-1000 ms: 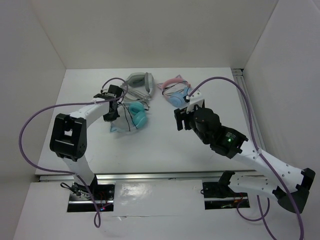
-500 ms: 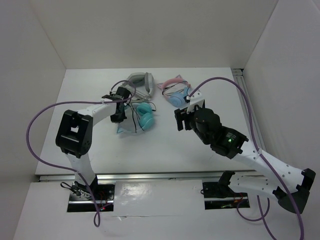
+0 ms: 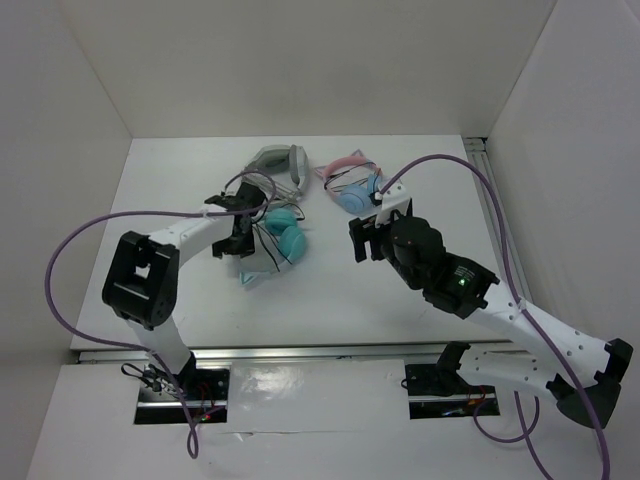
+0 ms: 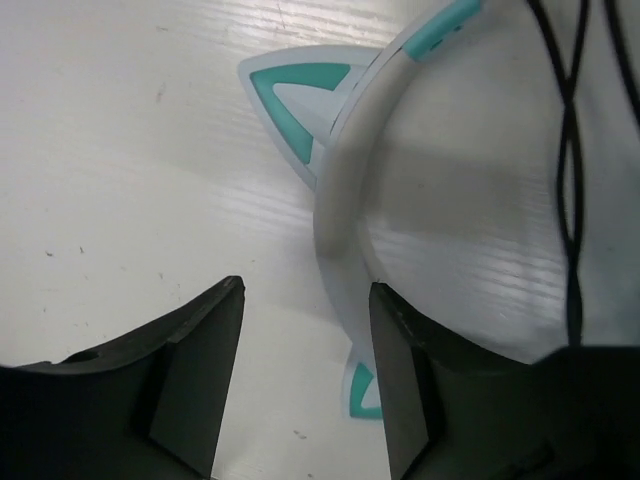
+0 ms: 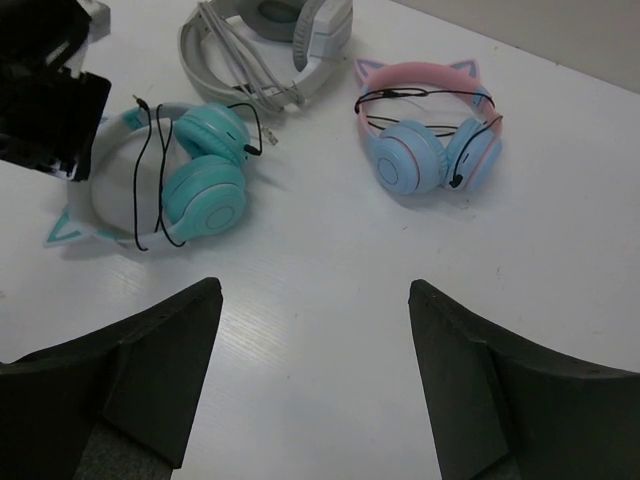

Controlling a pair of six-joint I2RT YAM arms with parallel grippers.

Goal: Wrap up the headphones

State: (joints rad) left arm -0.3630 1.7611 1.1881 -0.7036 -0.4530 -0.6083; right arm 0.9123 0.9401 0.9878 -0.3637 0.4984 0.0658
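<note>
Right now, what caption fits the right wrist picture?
Open right gripper faces teal headphones, grey headphones and pink headphones.

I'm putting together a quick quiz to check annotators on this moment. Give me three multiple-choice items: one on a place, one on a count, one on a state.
1. Where are the teal headphones?
A. On the table, by the left gripper
B. Held up in the air
C. Stacked on another pair

2. How many headphone sets are in view?
A. Two
B. Four
C. Three

3. The right gripper is:
A. shut on a cable
B. open and empty
C. shut on a cat ear

Answers:
1 A: the left wrist view shows their headband lying right beside its jaws.
2 C: the teal pair, the grey headphones and the pink-banded headphones.
3 B: its jaws stand wide apart, with only bare table between them.
</note>
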